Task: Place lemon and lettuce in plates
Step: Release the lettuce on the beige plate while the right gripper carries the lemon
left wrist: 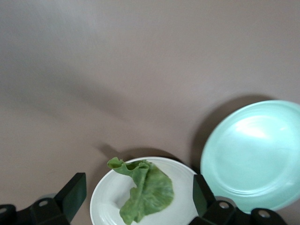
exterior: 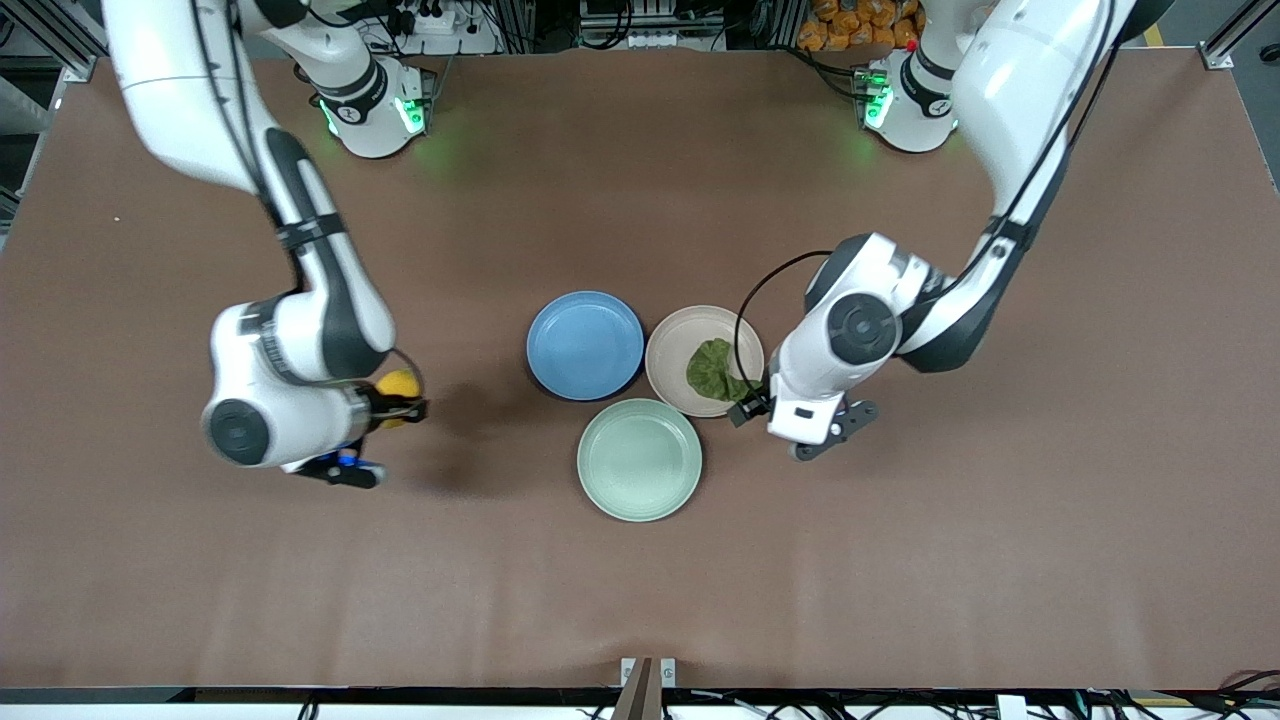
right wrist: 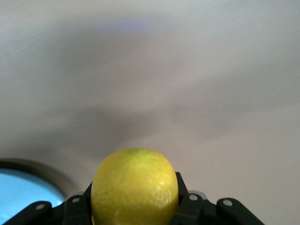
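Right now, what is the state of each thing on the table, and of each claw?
lemon: held in the right claw, above bare table, not yet on a plate.
lettuce: lying in the beige plate, released.
beige plate: holds the lettuce.
blue plate: empty.
mint-green plate: empty.
right claw: shut on the lemon.
left claw: open, over the beige plate's edge.

**No legible writing in any view**

No text, label, brand, number or sign can be read in the front view or in either wrist view. The arms, the table and the three plates show plain surfaces with no markings that can be made out.
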`<state>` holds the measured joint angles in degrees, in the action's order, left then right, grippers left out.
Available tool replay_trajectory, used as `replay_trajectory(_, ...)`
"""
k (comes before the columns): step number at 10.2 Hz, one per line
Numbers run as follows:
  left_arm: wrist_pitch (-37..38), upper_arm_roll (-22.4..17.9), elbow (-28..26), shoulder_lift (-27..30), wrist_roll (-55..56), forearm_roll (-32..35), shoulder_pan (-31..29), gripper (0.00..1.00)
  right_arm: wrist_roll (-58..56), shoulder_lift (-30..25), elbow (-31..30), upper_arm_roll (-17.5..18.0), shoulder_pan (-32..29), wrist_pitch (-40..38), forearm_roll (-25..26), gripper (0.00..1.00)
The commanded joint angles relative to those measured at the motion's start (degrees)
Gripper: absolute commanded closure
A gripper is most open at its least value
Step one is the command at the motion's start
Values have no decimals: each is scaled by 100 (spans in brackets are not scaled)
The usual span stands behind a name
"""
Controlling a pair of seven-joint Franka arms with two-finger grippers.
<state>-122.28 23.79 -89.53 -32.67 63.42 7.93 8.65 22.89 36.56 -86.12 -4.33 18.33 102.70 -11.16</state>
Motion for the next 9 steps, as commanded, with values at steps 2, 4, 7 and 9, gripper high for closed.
replay_trajectory(2,458,-15,-162,1172,-1255,191,-528,0,1214,-149,-115,-50,765,187,-386,100)
replay_trajectory(4,608,-15,-153,1630,-2373,182,-1020,0,2267,-44,-107,-50,1450,547,-396,100)
replay_trajectory(7,1108,-6,-153,2192,-3412,121,-1628,0,2895,97,-142,-50,1883,786,-405,100)
replay_trajectory(9,1477,11,-144,2544,-3870,33,-2014,0,3177,237,-159,-50,2086,1040,-405,100)
